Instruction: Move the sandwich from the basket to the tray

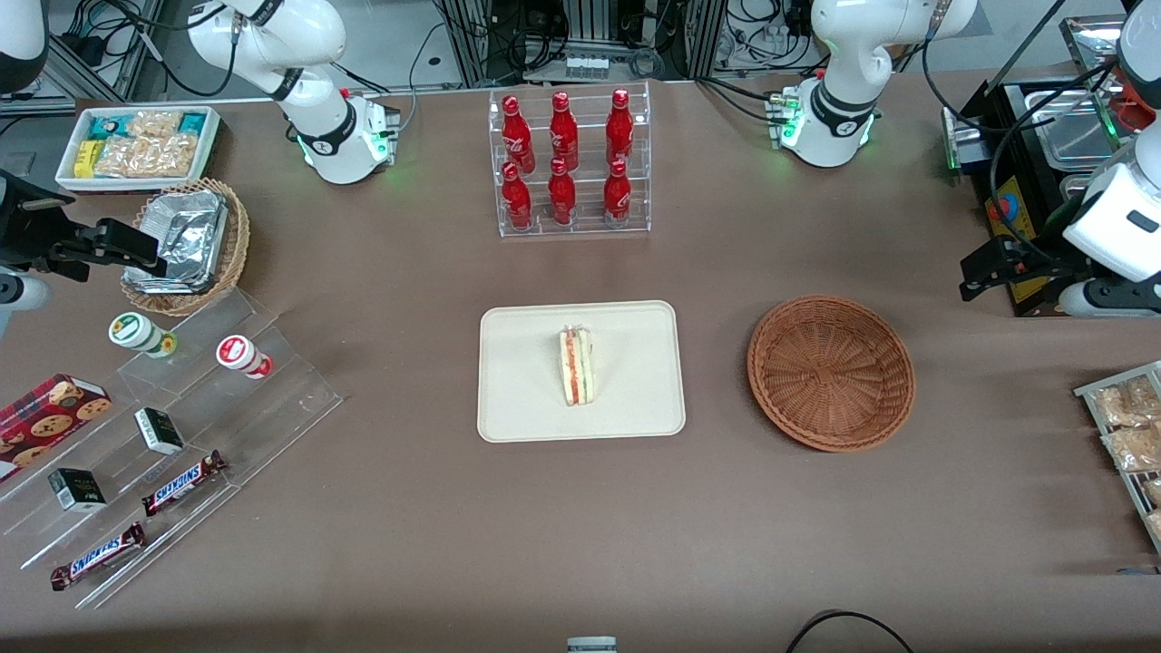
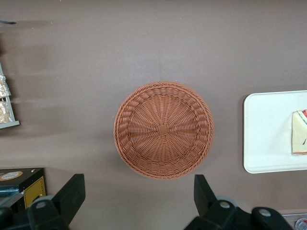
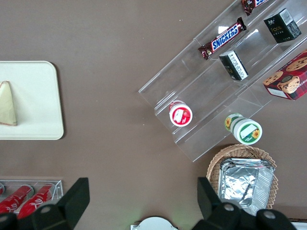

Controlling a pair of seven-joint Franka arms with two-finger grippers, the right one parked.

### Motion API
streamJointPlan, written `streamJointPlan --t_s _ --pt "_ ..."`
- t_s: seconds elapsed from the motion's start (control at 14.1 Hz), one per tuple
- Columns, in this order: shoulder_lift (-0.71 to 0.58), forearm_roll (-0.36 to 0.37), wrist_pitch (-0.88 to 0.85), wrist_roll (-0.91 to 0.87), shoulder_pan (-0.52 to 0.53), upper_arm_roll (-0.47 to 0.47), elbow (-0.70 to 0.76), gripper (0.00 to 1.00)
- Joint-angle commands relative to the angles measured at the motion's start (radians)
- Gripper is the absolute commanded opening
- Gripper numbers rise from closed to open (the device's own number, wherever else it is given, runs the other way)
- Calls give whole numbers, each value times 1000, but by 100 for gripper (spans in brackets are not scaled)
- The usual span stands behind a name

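The sandwich (image 1: 575, 365) lies on its side in the middle of the cream tray (image 1: 526, 408), its red and green filling edge showing. The reddish-brown wicker basket (image 1: 830, 372) sits empty beside the tray, toward the working arm's end of the table. My left gripper (image 1: 978, 272) hangs open and empty above the table, farther from the front camera than the basket and off toward the working arm's end. The left wrist view shows the empty basket (image 2: 163, 130), the tray's edge (image 2: 266, 134), part of the sandwich (image 2: 300, 132) and the spread black fingers (image 2: 72, 191).
A clear rack of red bottles (image 1: 567, 163) stands farther from the front camera than the tray. A black machine (image 1: 1043, 136) stands next to my gripper. Packaged snacks (image 1: 1129, 426) lie at the working arm's table end. A clear stepped shelf with snack bars (image 1: 172, 435), a foil basket (image 1: 186, 245) and a white snack box (image 1: 136, 145) are at the parked arm's end.
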Motion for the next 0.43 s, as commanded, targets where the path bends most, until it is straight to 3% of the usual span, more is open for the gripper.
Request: streamJointPlan --t_s 0.0,0.35 --pt "10 18 -46 8 -7 4 32 100" --pt "-2 44 -60 7 -7 6 27 100"
